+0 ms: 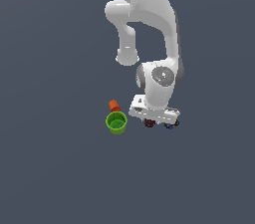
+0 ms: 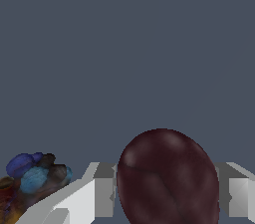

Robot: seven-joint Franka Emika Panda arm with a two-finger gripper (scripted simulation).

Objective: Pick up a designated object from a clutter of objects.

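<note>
The maroon bumpy ball [image 2: 167, 168] fills the gap between my gripper's [image 2: 168, 205] two grey fingers [image 2: 102, 195], which press against it on both sides. In the exterior view the gripper [image 1: 158, 123] is low over the floor, pointing down, and only a dark red edge of the ball [image 1: 148, 123] shows under the white hand. The dark multicoloured lump [image 2: 32, 180] lies just beside one finger; it also shows in the exterior view [image 1: 171, 125]. The green cup [image 1: 116, 122] stands upright to the exterior view's left, with the orange cylinder [image 1: 114, 105] right behind it.
The arm's white links [image 1: 159, 86] rise above the gripper and hide the floor behind it. The floor [image 1: 60, 168] is plain dark grey-blue all round.
</note>
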